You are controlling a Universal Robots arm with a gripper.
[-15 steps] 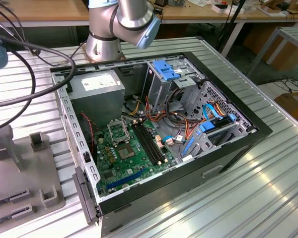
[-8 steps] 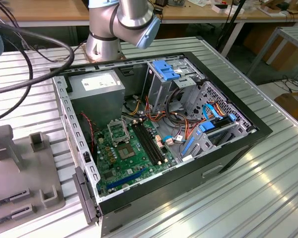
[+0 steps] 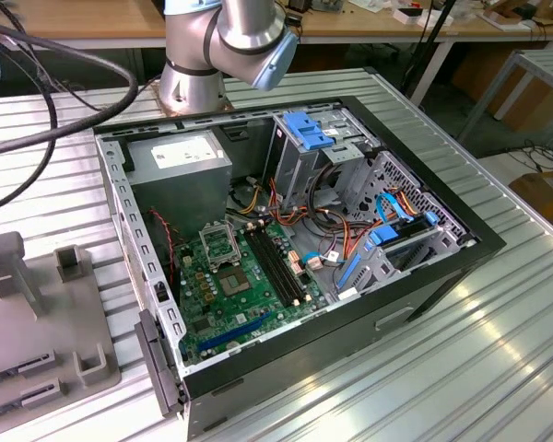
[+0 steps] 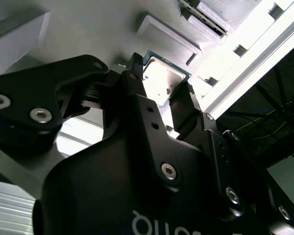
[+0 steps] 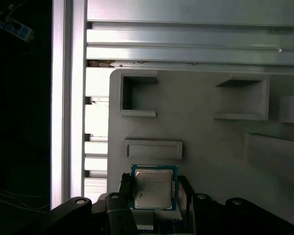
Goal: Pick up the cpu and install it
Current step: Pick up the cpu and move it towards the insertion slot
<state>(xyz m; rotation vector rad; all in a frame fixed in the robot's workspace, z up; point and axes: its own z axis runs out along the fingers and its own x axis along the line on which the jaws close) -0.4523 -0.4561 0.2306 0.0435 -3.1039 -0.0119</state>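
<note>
Exterior view first: the open computer case (image 3: 424,276) fills the middle of the frame on the ribbed aluminium table (image 3: 498,368). The green motherboard (image 3: 249,295) lies on its floor, with the socket (image 3: 219,242) near the board's upper part. The grey fixture tray (image 3: 37,331) sits at the lower left, on the exterior view's left, well apart from the socket.

In the second wrist view, the gripper (image 4: 159,84) looks clamped on the cpu (image 4: 160,77). One black finger (image 4: 137,73) is on one edge and the other is on the opposite edge, with the metal top facing the camera.

The first wrist view shows much the same. The cpu (image 5: 153,186) is pinched between the fingers of the gripper (image 5: 154,195), over the grey fixture tray (image 5: 206,147) and just beside a small raised ledge (image 5: 153,149).

We'd call this the pick-up step, and we can't tell if the chip has cleared the tray yet. To do it well, we'd say grip the edges only and squeeze lightly. Lift straight and level so no corner catches that ledge.
</note>
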